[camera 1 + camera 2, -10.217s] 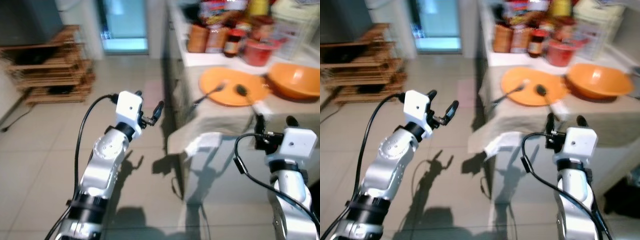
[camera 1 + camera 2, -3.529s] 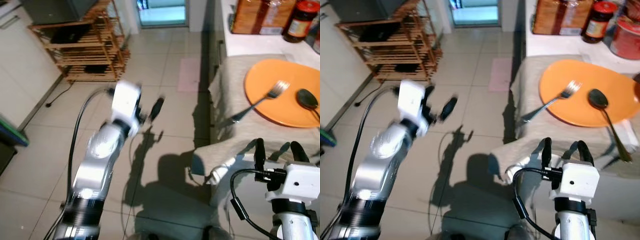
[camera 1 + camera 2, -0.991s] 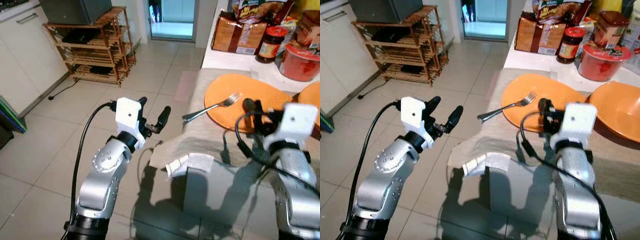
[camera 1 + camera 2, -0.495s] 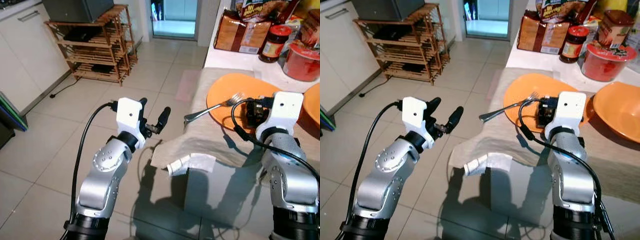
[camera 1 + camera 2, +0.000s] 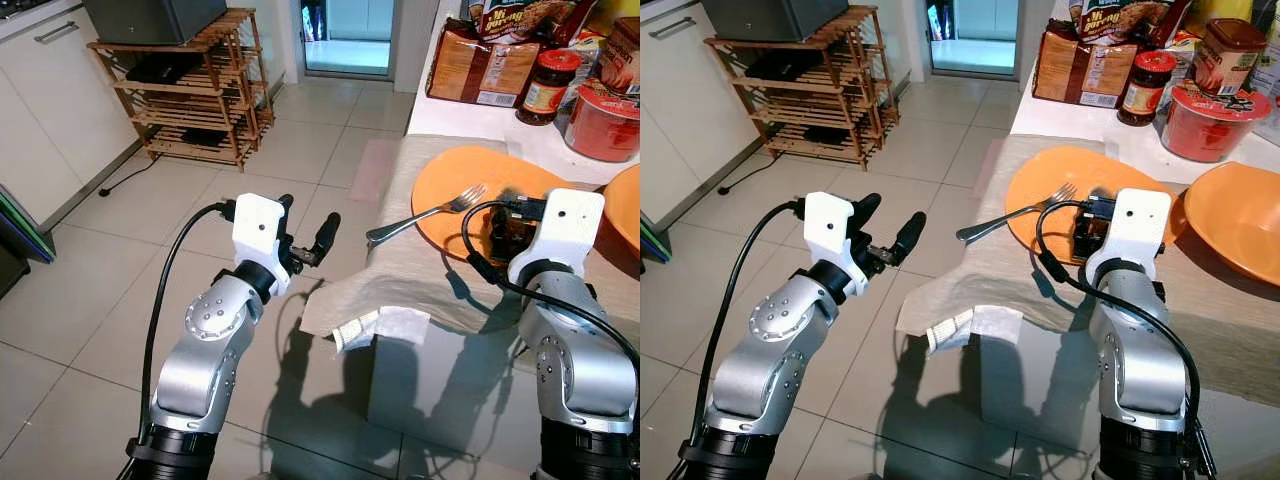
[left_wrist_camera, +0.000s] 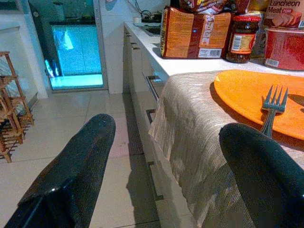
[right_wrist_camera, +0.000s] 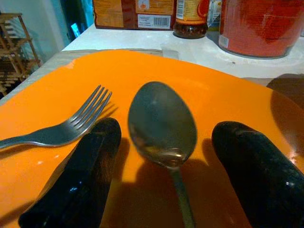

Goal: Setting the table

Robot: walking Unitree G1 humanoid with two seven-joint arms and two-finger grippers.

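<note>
Spoon (image 7: 162, 126) lies bowl-up on the orange plate (image 7: 228, 104), and I have the right end effector (image 7: 166, 185) down over it with both black fingers spread wide, one on each side of the spoon's neck, gripping nothing; whether the tips touch the plate I cannot tell. The fork (image 5: 425, 214) rests with its tines on the plate and its handle running out over the grey cloth (image 5: 420, 280) toward the surface's edge nearest the open floor. The left end effector (image 5: 303, 228) hangs over the floor tiles just off that edge, fingers apart and empty. An orange bowl (image 5: 1230, 220) sits beside the plate. Along the far edge stand a red tub (image 5: 1214, 118), a jar (image 5: 1142, 86) and a bread bag (image 5: 1080, 68).
</note>
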